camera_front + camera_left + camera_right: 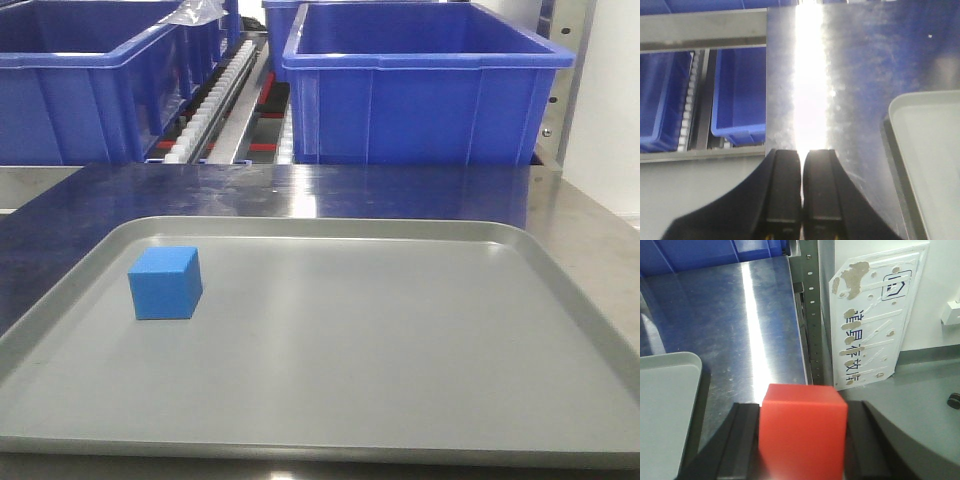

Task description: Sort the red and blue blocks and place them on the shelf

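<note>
My right hand [804, 442] hangs above the steel desk [740, 325], just right of the grey tray [665, 390], and grips the red block [802, 425] between its fingers. My left hand [802, 190], fingers pressed together and empty, hangs over the desk left of the tray. The blue block [165, 283] rests on the tray's left part.

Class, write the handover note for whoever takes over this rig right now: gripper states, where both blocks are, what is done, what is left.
Left gripper: shut, empty, over the steel surface beside the tray's corner.
Right gripper: shut on the red block, off the tray's right side.
Blue block: resting on the left part of the grey tray, untouched.
Done: red block picked up.
Left: place the red block on the shelf, then fetch and place the blue block.
</note>
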Motion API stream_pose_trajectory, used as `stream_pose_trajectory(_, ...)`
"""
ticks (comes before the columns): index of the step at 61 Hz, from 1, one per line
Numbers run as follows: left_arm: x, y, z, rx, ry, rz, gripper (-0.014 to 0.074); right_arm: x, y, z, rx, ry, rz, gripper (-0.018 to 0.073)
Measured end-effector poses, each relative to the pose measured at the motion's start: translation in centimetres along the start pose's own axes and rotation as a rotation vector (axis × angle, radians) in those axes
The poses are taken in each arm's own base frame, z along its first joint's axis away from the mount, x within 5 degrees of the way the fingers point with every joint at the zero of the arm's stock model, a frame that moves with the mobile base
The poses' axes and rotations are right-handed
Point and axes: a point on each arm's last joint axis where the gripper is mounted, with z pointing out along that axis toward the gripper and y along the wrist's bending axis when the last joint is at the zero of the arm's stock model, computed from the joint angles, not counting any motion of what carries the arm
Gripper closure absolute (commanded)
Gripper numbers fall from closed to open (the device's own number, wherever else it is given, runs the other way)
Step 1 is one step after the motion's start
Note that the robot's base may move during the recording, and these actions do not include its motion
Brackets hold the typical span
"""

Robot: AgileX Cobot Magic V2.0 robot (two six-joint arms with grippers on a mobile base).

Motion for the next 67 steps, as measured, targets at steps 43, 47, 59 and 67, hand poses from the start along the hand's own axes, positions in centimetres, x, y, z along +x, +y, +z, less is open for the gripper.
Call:
stream_pose_trajectory(43, -2.5, -0.5, -0.4, 0.019, 0.205, -0.121, 0.0166, 0.0, 0.0, 0.0, 0.000, 0.000, 0.000, 0.0510)
stream_pose_trajectory(47, -2.9, -0.6, 0.0, 0.020, 0.238, -0.127, 0.0166, 0.0, 0.0, 0.0, 0.000, 0.000, 0.000, 0.0510)
stream_pose_trajectory(59, -3.4, -1.9, 1.6, 0.059, 0.314, -0.097, 0.0166, 0.0, 0.0, 0.0, 0.000, 0.000, 0.000, 0.0510)
stream_pose_trajectory(67, -3.6, -3.5, 2.5, 0.111, 0.338, -0.053, 0.0166, 0.0, 0.0, 0.0, 0.000, 0.000, 0.000, 0.0510)
